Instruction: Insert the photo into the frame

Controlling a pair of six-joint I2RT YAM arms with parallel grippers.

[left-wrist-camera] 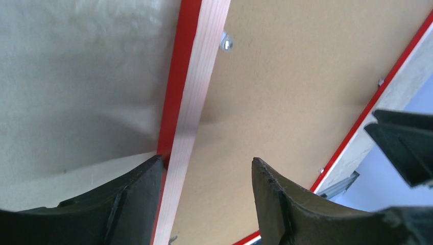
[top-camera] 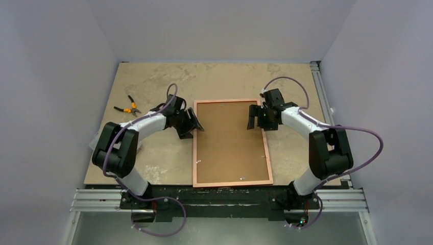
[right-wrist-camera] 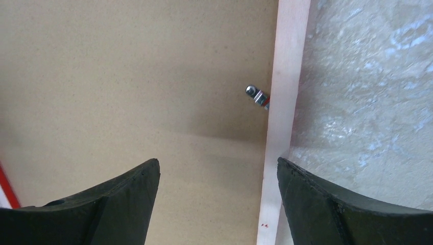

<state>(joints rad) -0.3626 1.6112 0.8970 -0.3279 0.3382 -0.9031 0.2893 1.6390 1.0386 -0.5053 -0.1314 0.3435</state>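
**A:** So, where's the frame [top-camera: 194, 153]?

**B:** Lying face down on the surface [top-camera: 153, 81], pale back up, with the board [top-camera: 232, 143] seated between its rails. I can't see the photo. If it's in, it's under the board.

**A:** And the pincers?

**B:** The left pincer [top-camera: 198, 124] is at the frame's left rail, towards the far corner. It's spread, one finger outside the rail and one over the board, pinching nothing. The right pincer [top-camera: 253, 120] is opposite at the right rail, spread wide and straddling it, also empty.

**A:** Which step is that?

**B:** Closing up the back, I'd judge. The board is in, so the clips are what's left. One clip [right-wrist-camera: 257, 95] on the right rail reaches onto the board just ahead of the right pincer, but I can't tell if it's fully turned.

**A:** Next move?

**B:** Probably a fingertip nudging each clip over the board, gently, so the frame doesn't slide. The pliers [top-camera: 128, 107] lie well left of the frame.
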